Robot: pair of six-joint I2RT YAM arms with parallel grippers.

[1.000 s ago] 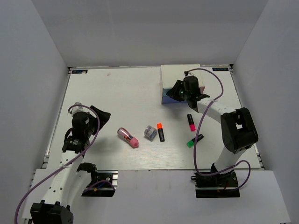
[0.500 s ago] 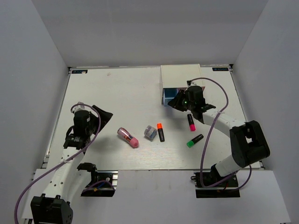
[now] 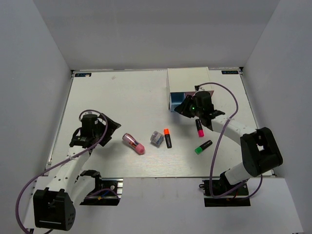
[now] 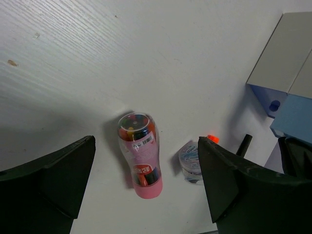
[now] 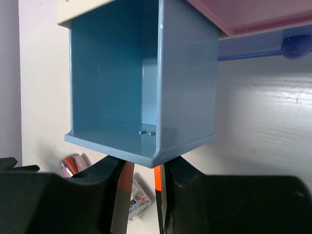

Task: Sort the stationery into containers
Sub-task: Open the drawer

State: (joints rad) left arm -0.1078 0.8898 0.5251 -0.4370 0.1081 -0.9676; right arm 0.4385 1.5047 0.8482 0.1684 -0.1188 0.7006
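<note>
At the left of the tabletop [image 3: 112, 92] the left gripper [image 3: 107, 126] hangs above the surface with its jaws spread wide and nothing between them. The wrist view shows both dark fingers [image 4: 58, 170] framing the pink cylinder below and touching none of the stationery.

Just to its right lies the pink cylinder [image 3: 133, 143], on its side. It is a clear case with coloured pens inside and a pink cap, the cap end nearer the arms. Beside it, apart from it, sits the small grey-blue piece [image 3: 156, 138]. The orange-capped highlighter [image 3: 167, 138] lies just right of that, cap pointing away from the arms.

Further right the pink-capped highlighter [image 3: 199, 127] lies with its cap toward the arms, and the green-capped highlighter [image 3: 203, 146] lies nearer the front edge, angled, its cap to the left. All five items rest on the tabletop, outside the containers.

The white box [image 3: 187, 80] stands at the far edge, right of centre. One blue drawer [image 5: 141, 83] is drawn out of it and holds nothing. The right gripper [image 3: 187, 106] is at the front of this drawer, jaws drawn in to a narrow gap and pressed up against the front wall. What they pinch there is hidden under the drawer's lip.
</note>
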